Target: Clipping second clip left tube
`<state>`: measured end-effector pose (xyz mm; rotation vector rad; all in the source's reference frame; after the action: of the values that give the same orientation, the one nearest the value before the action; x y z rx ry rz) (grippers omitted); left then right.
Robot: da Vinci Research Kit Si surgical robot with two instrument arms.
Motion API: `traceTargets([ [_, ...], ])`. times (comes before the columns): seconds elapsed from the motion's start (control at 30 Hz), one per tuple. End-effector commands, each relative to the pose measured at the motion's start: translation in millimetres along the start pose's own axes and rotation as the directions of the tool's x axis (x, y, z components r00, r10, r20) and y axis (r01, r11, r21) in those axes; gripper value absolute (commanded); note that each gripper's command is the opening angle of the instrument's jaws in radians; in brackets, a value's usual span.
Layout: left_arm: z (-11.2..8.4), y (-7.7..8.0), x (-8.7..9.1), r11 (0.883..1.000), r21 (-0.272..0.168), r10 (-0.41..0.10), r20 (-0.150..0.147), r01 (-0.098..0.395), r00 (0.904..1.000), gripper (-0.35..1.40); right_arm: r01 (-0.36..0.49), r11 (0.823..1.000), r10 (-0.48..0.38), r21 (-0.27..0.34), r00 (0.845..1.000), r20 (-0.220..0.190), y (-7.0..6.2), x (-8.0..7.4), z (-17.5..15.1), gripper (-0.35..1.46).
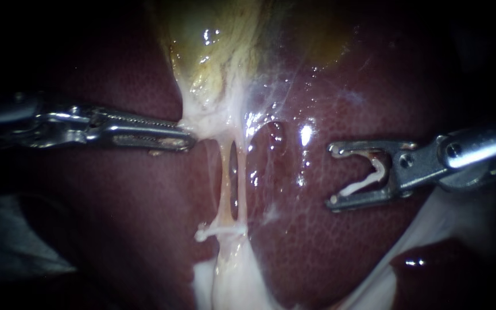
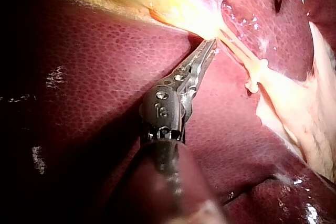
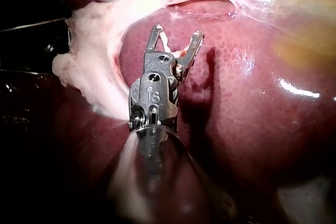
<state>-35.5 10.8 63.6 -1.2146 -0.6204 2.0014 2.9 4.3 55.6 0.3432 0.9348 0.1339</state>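
Note:
Two thin pale tubes run down from the gallbladder's neck, the left tube (image 1: 225, 183) beside the right tube (image 1: 241, 181), with a slit between them. A white clip (image 1: 219, 232) sits across the lower end of the left tube. My left instrument (image 1: 188, 139) has its jaws shut on pale tissue at the gallbladder's neck (image 2: 212, 35), just left of the tubes. My right instrument (image 1: 333, 176) hovers over the liver to the right of the tubes, clear of them. Its jaws stand wide apart and carry an open white clip (image 1: 368, 179) between them.
The yellowish gallbladder (image 1: 219, 40) lies above the tubes. Dark red liver (image 1: 317, 247) surrounds them on both sides. Pale fatty tissue (image 1: 231, 281) spreads below the clipped end, and more lies under the right instrument's shaft (image 1: 454, 218).

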Motion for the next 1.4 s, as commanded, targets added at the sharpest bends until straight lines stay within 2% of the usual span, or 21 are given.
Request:
traceTargets([
  [0.03, -0.3, 0.1, 0.2, 1.000, -0.003, -0.001, 0.000, 0.001, 1.0000, -0.35, 0.000, 1.000, 0.000, 0.000, 1.000, 0.000, 0.0, 0.0, 0.0, 0.50],
  [0.17, -2.5, 0.8, 1.9, 1.000, -0.004, -0.017, 0.004, 0.017, 0.9999, -0.35, 0.000, 1.000, 0.000, 0.003, 1.000, -0.001, 0.0, 0.0, 0.0, 0.50],
  [0.33, -6.5, 1.8, 4.3, 1.000, 0.012, -0.003, -0.034, 0.003, 0.9994, -0.35, 0.000, 1.000, 0.000, 0.011, 1.000, -0.001, 0.0, 0.2, 0.2, 0.50],
  [0.43, -7.6, 2.1, 4.8, 1.000, 0.013, -0.001, -0.039, 0.002, 0.9992, -0.35, 0.000, 0.999, 0.000, 0.033, 1.000, -0.020, 0.0, 0.6, 0.7, 0.50],
  [0.57, -7.5, 2.1, 4.8, 1.000, 0.014, -0.002, -0.042, 0.002, 0.9991, -0.35, -0.024, 0.996, 0.029, 0.080, 0.998, -0.062, -0.3, 1.8, 2.1, 0.50],
  [0.73, -7.2, 2.2, 4.8, 1.000, 0.015, -0.002, -0.043, 0.002, 0.9991, -0.35, -0.092, 0.984, 0.113, 0.151, 0.984, -0.136, -1.3, 3.7, 5.5, 0.50],
  [0.9, -7.2, 2.2, 4.8, 1.000, 0.016, -0.002, -0.043, 0.002, 0.9991, -0.35, -0.159, 0.968, 0.191, 0.192, 0.968, -0.162, -2.0, 4.7, 10.2, 0.50],
  [1.13, -7.2, 2.2, 4.8, 1.000, 0.016, -0.002, -0.043, 0.002, 0.9991, -0.35, -0.198, 0.957, 0.241, 0.212, 0.949, -0.205, -1.3, 4.3, 15.1, 0.50],
  [1.4, -7.0, 2.2, 4.8, 1.000, 0.017, -0.001, -0.043, 0.002, 0.9991, -0.35, -0.227, 0.950, 0.272, 0.215, 0.940, -0.209, 0.5, 2.9, 17.1, 0.49],
])
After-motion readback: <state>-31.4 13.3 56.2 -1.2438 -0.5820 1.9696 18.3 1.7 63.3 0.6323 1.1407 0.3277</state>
